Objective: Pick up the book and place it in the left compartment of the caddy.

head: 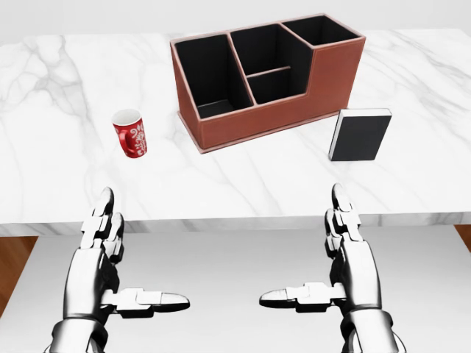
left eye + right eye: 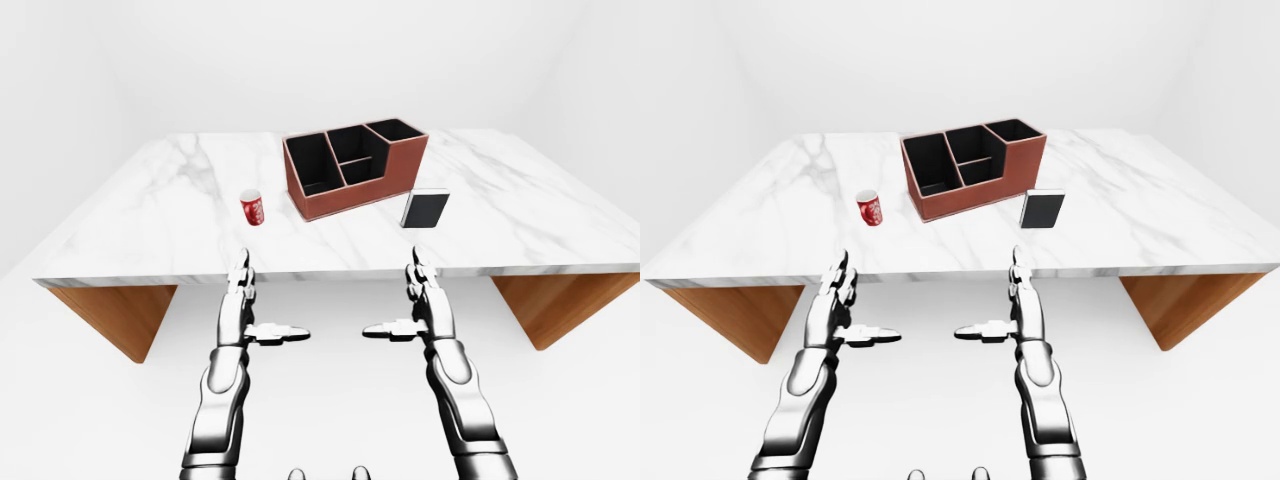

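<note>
A black book (image 1: 360, 135) with a white page edge stands upright on the marble table (image 1: 243, 180), just right of the caddy. The red-brown caddy (image 1: 268, 79) has black-lined compartments; its left one (image 1: 210, 76) holds nothing. Both silver hands hover below the table's near edge, apart from everything. My left hand (image 1: 129, 254) is open, fingers straight up and thumb pointing inward. My right hand (image 1: 320, 250) is open in the mirror pose, directly below the book in the head view.
A red cup (image 1: 130, 133) with a white pattern stands on the table left of the caddy. Brown table supports (image 2: 120, 315) show under both ends of the top in the left-eye view. White floor lies below the hands.
</note>
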Controlling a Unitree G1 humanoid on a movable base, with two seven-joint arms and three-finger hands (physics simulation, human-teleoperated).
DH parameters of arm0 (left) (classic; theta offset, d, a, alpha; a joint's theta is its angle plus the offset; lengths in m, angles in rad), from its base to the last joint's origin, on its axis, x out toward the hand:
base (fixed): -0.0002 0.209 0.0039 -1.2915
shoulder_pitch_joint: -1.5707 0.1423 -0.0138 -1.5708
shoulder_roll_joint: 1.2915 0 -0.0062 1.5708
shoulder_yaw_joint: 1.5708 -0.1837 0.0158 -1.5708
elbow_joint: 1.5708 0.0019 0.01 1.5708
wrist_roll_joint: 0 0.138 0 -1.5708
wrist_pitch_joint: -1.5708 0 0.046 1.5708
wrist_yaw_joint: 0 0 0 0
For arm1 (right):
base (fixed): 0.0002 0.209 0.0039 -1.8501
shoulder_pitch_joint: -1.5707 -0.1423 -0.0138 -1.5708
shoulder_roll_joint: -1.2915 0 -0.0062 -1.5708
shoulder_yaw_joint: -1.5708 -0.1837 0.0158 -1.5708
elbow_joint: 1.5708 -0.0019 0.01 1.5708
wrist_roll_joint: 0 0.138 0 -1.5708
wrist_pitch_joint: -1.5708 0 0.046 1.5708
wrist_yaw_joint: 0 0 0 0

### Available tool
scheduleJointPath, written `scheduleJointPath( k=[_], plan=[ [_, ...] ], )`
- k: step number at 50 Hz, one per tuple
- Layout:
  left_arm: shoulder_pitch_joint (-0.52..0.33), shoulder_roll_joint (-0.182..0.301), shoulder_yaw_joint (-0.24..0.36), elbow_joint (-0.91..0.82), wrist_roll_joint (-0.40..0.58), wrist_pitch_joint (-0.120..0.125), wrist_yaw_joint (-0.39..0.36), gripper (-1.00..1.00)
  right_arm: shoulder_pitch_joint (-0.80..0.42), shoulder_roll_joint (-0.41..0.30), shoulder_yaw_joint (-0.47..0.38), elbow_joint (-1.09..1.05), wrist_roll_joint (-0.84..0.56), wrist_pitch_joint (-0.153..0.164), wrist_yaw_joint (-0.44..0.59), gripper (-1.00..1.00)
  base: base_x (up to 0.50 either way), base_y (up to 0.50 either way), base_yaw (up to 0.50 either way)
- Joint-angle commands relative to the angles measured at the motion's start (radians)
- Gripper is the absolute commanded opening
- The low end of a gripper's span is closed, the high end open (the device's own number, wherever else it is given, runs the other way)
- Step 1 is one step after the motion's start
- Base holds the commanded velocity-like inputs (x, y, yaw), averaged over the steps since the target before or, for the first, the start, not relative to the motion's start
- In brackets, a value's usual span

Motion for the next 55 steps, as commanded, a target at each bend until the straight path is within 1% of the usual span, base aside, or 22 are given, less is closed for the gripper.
scheduleJointPath(
  k=[1,2,3,4,5,6,7,8,9,10,13,18,20,23,29,35,40,47,50,55],
  plan=[
    [-0.002,0.01,0.024,-0.001,-0.01,-0.01,-0.025,1.0,-0.001,-0.015,-0.028,0.002,-0.007,0.017,0.012,1.0,0.0,0.0,0.0],
    [-0.002,0.01,0.024,-0.002,-0.014,-0.01,-0.029,1.0,-0.002,-0.014,-0.028,0.0,-0.006,0.018,0.014,1.0,0.0,0.0,0.0],
    [-0.002,0.01,0.025,-0.001,-0.007,-0.016,-0.023,1.0,0.005,-0.014,-0.029,-0.008,-0.007,0.02,0.014,1.0,0.0,0.0,0.0],
    [-0.002,0.011,0.024,-0.003,-0.007,-0.013,-0.024,1.0,-0.005,-0.014,-0.028,0.012,-0.01,0.008,0.015,1.0,0.0,0.0,0.0],
    [-0.002,0.011,0.025,-0.007,-0.012,-0.005,-0.028,1.0,-0.004,-0.014,-0.027,0.009,-0.016,0.012,0.01,1.0,0.0,0.0,0.0],
    [-0.001,0.011,0.026,-0.008,-0.01,-0.005,-0.028,1.0,-0.003,-0.013,-0.028,0.007,-0.012,0.013,0.013,1.0,0.0,0.0,0.0],
    [0.0,0.012,0.027,-0.014,-0.011,-0.001,-0.029,1.0,0.0,-0.014,-0.027,0.006,-0.001,0.008,0.028,1.0,0.0,0.0,0.0],
    [0.0,0.013,0.029,-0.019,-0.014,0.005,-0.031,1.0,0.008,-0.015,-0.025,0.0,-0.004,-0.004,0.033,1.0,0.0,0.0,0.0],
    [0.0,0.014,0.032,-0.024,-0.015,0.01,-0.03,1.0,0.002,-0.014,-0.024,0.005,-0.017,0.005,0.022,1.0,0.5,0.0,0.0],
    [0.0,0.014,0.033,-0.029,-0.016,0.012,-0.031,1.0,-0.006,-0.013,-0.024,0.024,-0.017,-0.007,0.023,1.0,0.5,0.0,0.0],
    [0.0,0.014,0.036,-0.032,-0.021,0.017,-0.033,1.0,-0.009,-0.014,-0.024,0.022,-0.02,0.003,0.022,1.0,0.5,0.0,0.0],
    [-0.015,0.014,0.038,-0.001,-0.02,0.004,-0.028,1.0,-0.005,-0.015,-0.027,0.017,-0.019,0.002,0.021,1.0,0.5,0.0,0.0],
    [-0.014,0.014,0.038,-0.002,-0.025,0.008,-0.03,1.0,-0.005,-0.015,-0.029,0.02,-0.016,0.001,0.023,1.0,0.5,0.0,0.0],
    [-0.008,0.013,0.033,-0.004,-0.023,0.005,-0.031,1.0,-0.009,-0.014,-0.028,0.036,-0.02,-0.008,0.019,1.0,0.5,0.0,0.0],
    [-0.008,0.014,0.035,-0.006,-0.025,0.006,-0.031,1.0,-0.006,-0.013,-0.026,0.02,-0.016,0.001,0.021,1.0,0.5,0.0,0.0],
    [-0.005,0.013,0.034,-0.011,-0.028,0.008,-0.033,1.0,-0.001,-0.011,-0.023,0.016,-0.014,-0.002,0.022,1.0,0.5,0.0,0.0],
    [-0.004,0.013,0.034,-0.005,-0.024,-0.003,-0.03,1.0,0.002,-0.009,-0.022,0.014,-0.011,-0.003,0.022,1.0,0.5,0.0,0.0],
    [-0.002,0.012,0.033,-0.011,-0.027,0.002,-0.031,1.0,0.004,-0.009,-0.023,0.014,-0.008,-0.005,0.023,1.0,0.5,0.0,0.0],
    [-0.003,0.012,0.033,-0.012,-0.029,0.003,-0.032,1.0,0.005,-0.01,-0.023,0.007,-0.008,-0.001,0.021,1.0,0.5,0.0,0.0],
    [-0.002,0.012,0.033,-0.012,-0.03,0.003,-0.033,1.0,0.006,-0.009,-0.022,0.011,-0.009,-0.006,0.02,1.0,0.5,0.0,0.0]
  ],
)
